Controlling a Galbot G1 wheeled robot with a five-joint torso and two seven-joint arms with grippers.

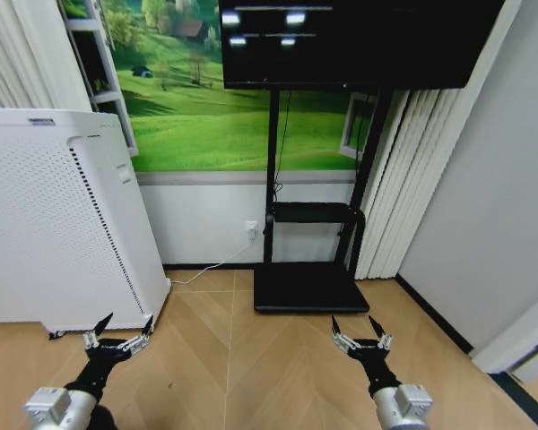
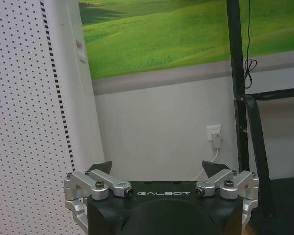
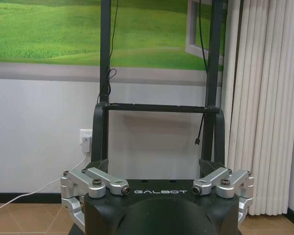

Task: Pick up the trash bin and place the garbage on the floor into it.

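Note:
The trash bin and the garbage are out of view. My left gripper (image 1: 124, 328) hangs low at the lower left above the wooden floor, open and holding nothing. In the left wrist view the left gripper (image 2: 158, 168) shows spread fingers facing the wall. At the lower right my right gripper (image 1: 357, 326) is open too, with nothing between its fingers. In the right wrist view the right gripper (image 3: 154, 167) points at the black stand.
A large white perforated appliance (image 1: 54, 219) stands at the left against the wall. A black TV stand (image 1: 307, 285) with a screen (image 1: 350, 40) rises ahead, its base on the floor. White curtains (image 1: 411, 179) and a grey wall close the right side. A cable runs to a wall socket (image 1: 250, 228).

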